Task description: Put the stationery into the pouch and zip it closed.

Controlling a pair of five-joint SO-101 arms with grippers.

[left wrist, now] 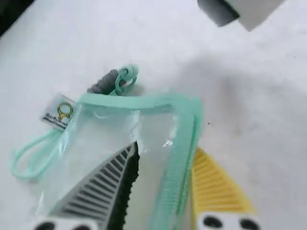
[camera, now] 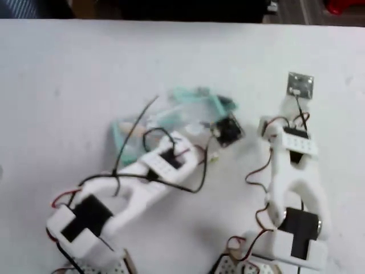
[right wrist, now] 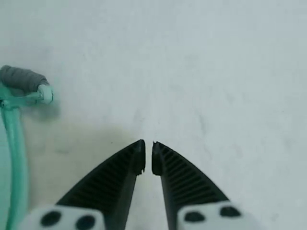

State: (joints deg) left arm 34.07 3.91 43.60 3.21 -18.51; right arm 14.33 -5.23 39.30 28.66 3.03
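The clear pouch with mint-green trim lies near the table's middle. In the left wrist view the pouch has its green zipper edge between my left gripper's open fingers. The black finger shows through the clear wall and the yellow finger lies outside. A grey zipper pull sits at the pouch's end, and a green loop trails off its side. My right gripper hovers over bare table beside the zipper pull, fingers together on nothing. What lies inside the pouch I cannot make out.
The left arm reaches in from the near left, trailing black cables. Along the right side stands the right arm, with a small grey square part beyond it. The white table has open room at the left and back.
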